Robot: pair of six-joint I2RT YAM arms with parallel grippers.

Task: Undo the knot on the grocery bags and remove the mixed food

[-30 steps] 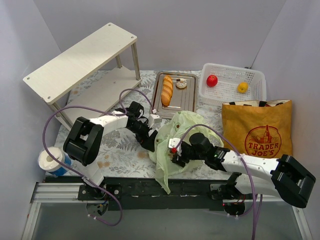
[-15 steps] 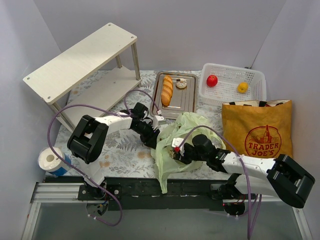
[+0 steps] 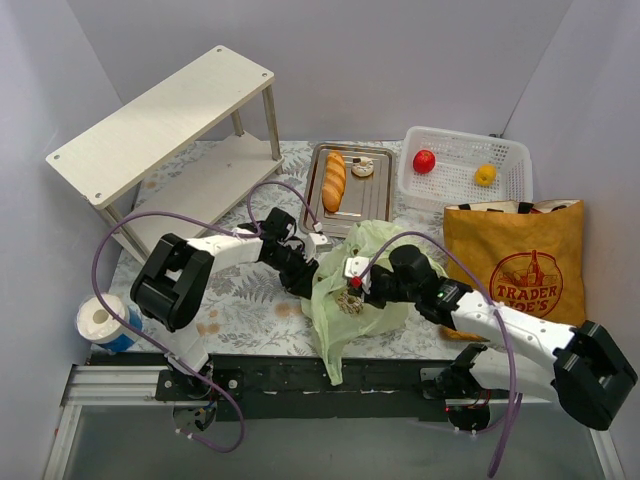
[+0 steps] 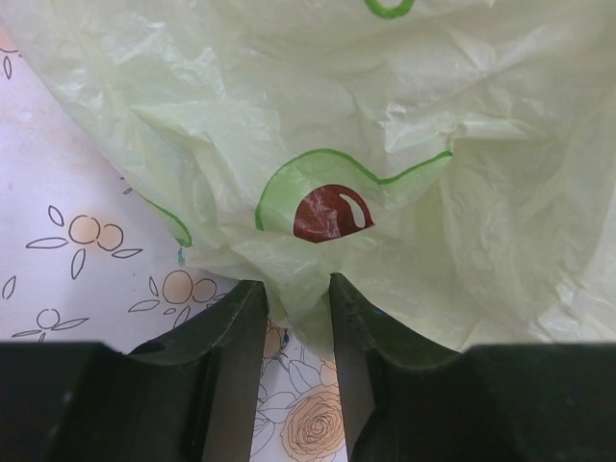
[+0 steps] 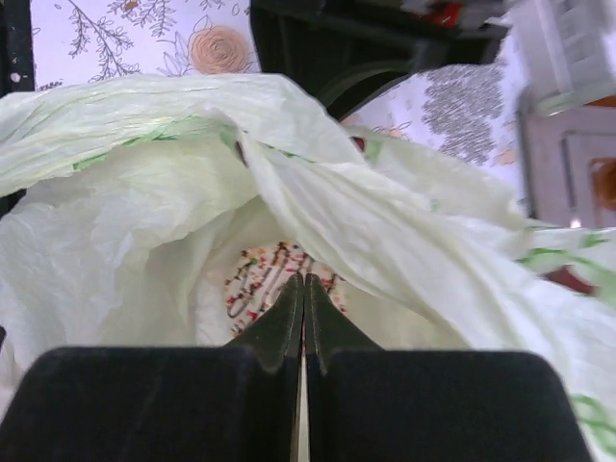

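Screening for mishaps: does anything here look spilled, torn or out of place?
Nothing stands out. The thin pale green plastic bag is crumpled, its fold pinched by the left gripper, a sprinkled round donut showing inside; nothing spilled.

baguette (image 3: 334,180) on tray (image 3: 367,203), behind plastic bag (image 3: 378,243)

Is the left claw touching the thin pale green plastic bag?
Touching. Left wrist view shows the left claw pinching a fold of the thin pale green plastic bag.
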